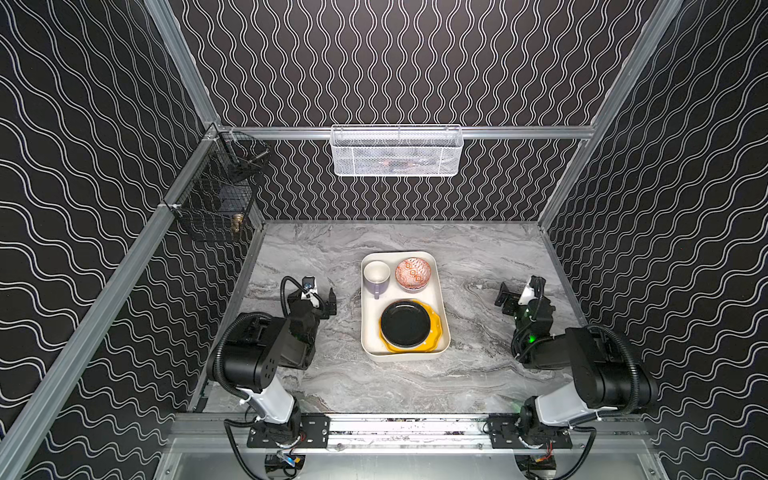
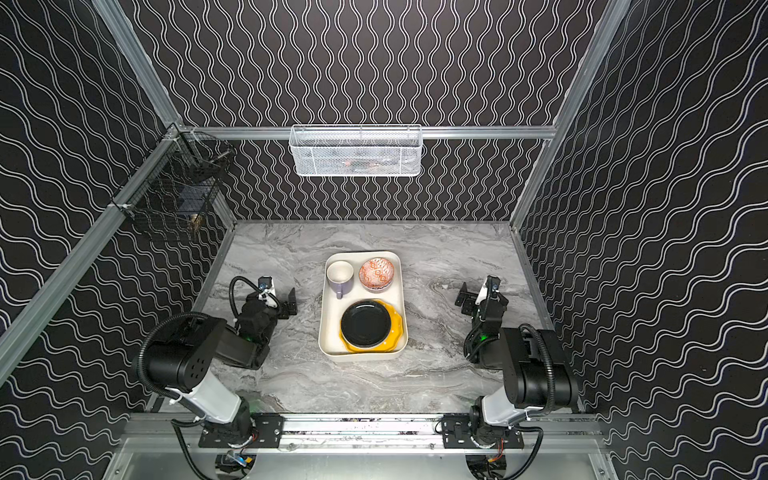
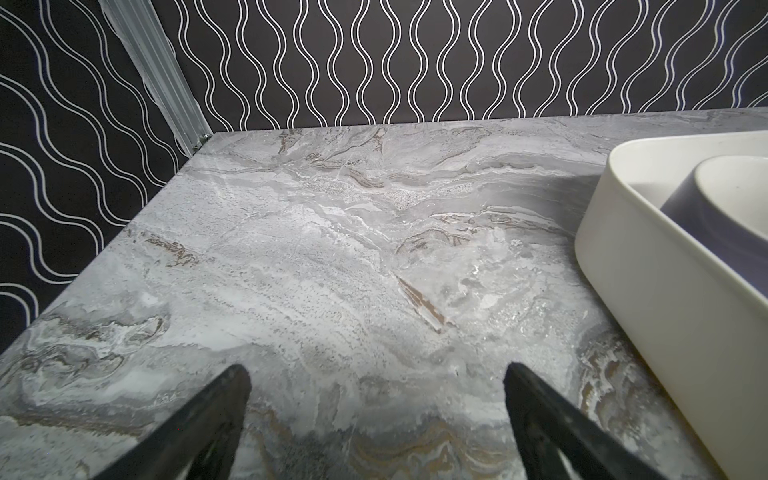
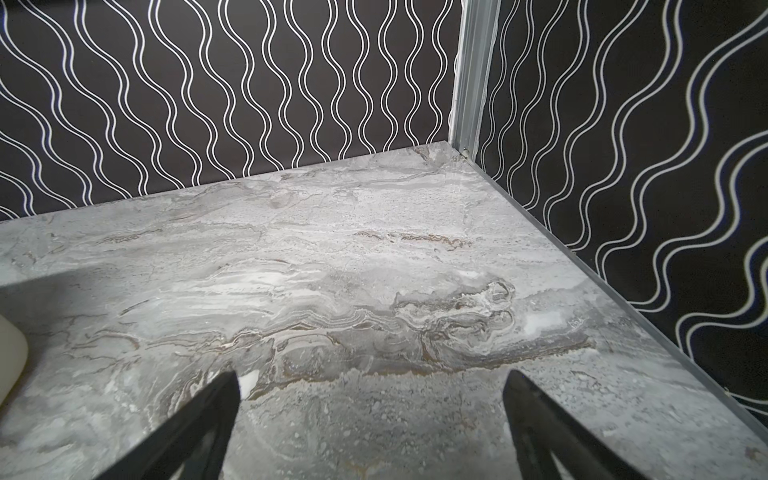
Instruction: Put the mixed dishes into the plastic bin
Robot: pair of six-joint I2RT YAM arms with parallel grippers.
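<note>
Four dishes fill plastic bin (image 1: 370, 320), black plate (image 1: 405, 324) stacked on yellow plate (image 1: 434, 321) to fit beside mug (image 1: 376, 274) & bowl (image 1: 412, 273), w/ left gripper (image 3: 376, 370) & right gripper (image 4: 372, 376) flanking bin, jaws wide, empty, job seemingly done.

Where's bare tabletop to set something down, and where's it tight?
Free: the marble table behind the plastic bin up to the back wall, the strip before the front rail, and between bin and right gripper. Crowded: inside the bin, with mug, bowl, black plate on yellow plate; narrower beside the left gripper.
</note>
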